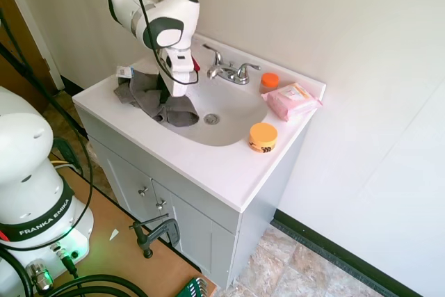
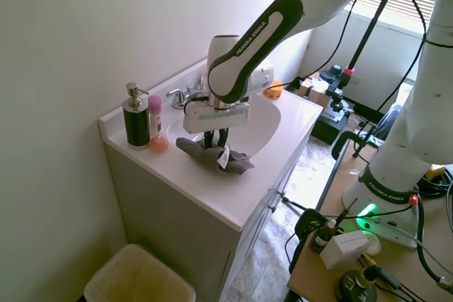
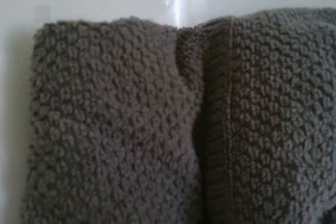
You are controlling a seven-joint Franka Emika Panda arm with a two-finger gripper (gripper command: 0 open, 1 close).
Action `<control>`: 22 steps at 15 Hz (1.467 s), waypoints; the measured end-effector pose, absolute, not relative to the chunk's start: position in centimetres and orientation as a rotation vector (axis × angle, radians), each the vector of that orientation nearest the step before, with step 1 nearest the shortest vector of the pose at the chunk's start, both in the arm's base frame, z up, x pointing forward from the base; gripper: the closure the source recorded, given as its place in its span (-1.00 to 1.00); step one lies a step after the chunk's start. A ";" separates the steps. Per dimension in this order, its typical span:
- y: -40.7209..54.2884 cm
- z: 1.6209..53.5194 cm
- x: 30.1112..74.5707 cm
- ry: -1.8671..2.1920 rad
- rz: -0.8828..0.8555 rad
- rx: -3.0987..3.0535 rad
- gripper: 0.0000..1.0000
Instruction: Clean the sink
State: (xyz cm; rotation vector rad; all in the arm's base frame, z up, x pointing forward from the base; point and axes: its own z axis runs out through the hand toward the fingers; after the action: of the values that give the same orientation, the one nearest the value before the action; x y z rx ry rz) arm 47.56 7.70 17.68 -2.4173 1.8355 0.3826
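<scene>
So the fingers point(image 2: 214, 141) are mostly buried in the gray towel point(image 1: 161, 99), clamped on a bunched-up part of it. That towel hangs over the near-left rim of the sink point(image 1: 229, 113), half in the basin and half on the tabletop point(image 1: 208, 172). The wrist view is nothing but towel weave point(image 3: 157, 129) against white. The drain point(image 1: 211, 119) and right half of the basin are open. The faucet point(image 1: 229, 71) sits at the back edge. The orange jar point(image 1: 263, 137) label is too small to read.
</scene>
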 end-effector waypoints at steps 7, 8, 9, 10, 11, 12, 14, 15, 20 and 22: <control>0.8 15.1 46.2 1.820 0.266 -2.618 1.00; -0.3 15.1 46.1 1.810 0.226 -2.649 1.00; -1.5 15.1 46.1 1.801 0.187 -2.682 1.00; -2.7 15.2 46.1 1.792 0.143 -2.715 1.00; -3.9 15.4 46.2 1.779 0.092 -2.747 1.00; -5.0 15.6 46.3 1.766 0.041 -2.778 1.00; -7.2 16.1 46.5 1.728 -0.070 -2.843 1.00; -8.1 16.4 46.6 1.711 -0.120 -2.863 1.00; -9.2 16.7 45.9 1.630 -0.302 -2.873 1.00; -9.4 16.6 45.0 1.611 -0.359 -2.851 1.00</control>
State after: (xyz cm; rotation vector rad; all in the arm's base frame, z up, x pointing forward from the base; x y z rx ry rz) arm 45.05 -9.38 16.61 -2.8513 1.6112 -0.3594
